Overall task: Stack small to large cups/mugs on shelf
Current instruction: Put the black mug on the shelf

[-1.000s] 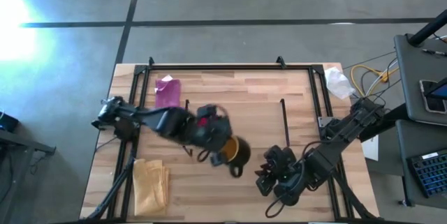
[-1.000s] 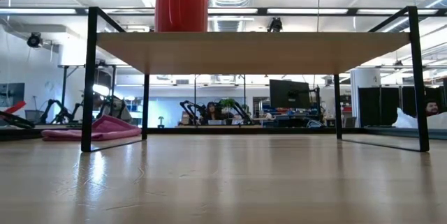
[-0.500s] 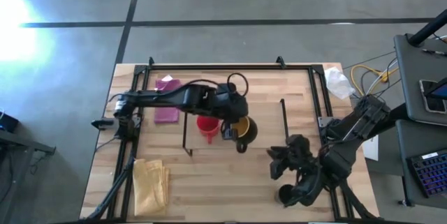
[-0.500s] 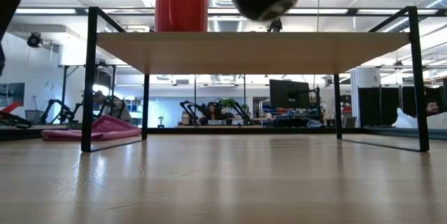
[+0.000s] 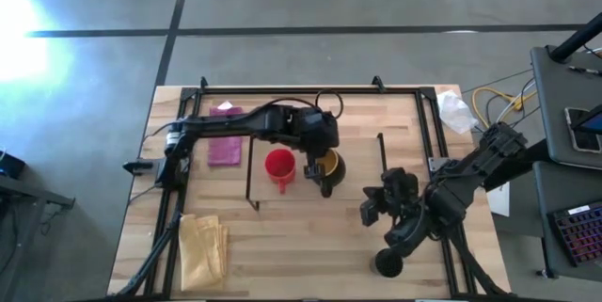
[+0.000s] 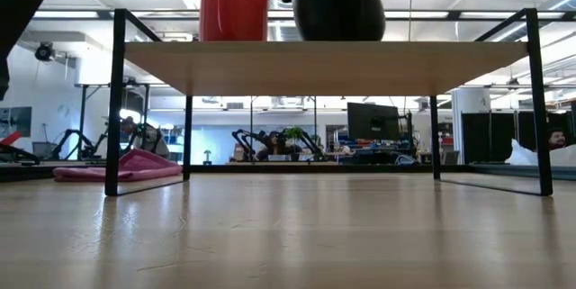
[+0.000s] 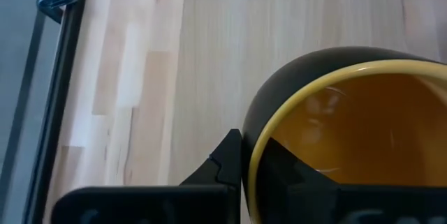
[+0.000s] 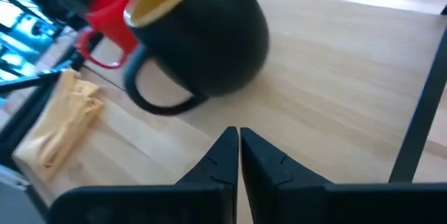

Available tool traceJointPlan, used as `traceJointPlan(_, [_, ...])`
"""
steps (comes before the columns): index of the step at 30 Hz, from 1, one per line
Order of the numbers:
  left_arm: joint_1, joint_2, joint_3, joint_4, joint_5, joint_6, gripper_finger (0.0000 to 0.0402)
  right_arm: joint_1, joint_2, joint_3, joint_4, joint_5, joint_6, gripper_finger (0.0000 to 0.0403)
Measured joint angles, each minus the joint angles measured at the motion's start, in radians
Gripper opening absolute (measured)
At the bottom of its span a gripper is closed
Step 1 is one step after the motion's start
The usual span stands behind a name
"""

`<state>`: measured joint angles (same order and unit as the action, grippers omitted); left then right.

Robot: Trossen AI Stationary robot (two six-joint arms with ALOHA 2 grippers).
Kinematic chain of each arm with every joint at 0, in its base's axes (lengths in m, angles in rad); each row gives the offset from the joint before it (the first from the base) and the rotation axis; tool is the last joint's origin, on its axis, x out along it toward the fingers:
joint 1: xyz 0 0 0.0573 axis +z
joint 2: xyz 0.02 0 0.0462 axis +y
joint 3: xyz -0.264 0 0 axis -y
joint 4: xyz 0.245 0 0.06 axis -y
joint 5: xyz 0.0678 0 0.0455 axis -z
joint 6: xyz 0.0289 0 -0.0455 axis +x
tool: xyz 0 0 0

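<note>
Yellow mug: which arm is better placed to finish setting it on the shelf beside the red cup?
Left. The left gripper is shut on the yellow mug's rim, holding it over the shelf next to the red cup. The right gripper, shut and empty, hangs off the shelf's end.

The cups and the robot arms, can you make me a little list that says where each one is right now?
red cup: standing on the shelf
yellow mug: dark outside, just right of the red cup, low over the shelf, rim pinched by the left gripper
black cup: on the table, near the front edge
right gripper: shut and empty, off the shelf's right end
pink cloth: on the table, left of the shelf
yellow cloth: front left of the table
</note>
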<state>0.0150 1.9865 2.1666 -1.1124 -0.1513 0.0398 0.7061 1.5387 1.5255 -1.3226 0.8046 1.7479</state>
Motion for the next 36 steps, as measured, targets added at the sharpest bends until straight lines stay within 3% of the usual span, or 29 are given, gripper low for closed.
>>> traceJointPlan(5, [0.002,-0.009,0.003,-0.018,0.003,0.002,0.0000,-0.036,-0.038,-0.109,0.126,-0.045,-0.049,0.0008])
traceJointPlan(14, [0.002,-0.009,0.002,-0.035,0.011,-0.003,0.0000,-0.189,-0.162,-0.364,0.655,-0.105,-0.381,0.0008])
traceJointPlan(23, [0.002,-0.009,0.001,-0.039,0.021,-0.008,0.0006,-0.268,-0.200,-0.450,0.705,-0.225,-0.440,0.0008])
traceJointPlan(36, [0.003,-0.011,0.001,-0.040,0.019,-0.008,0.0013,-0.321,-0.176,-0.486,0.785,-0.266,-0.503,0.0008])
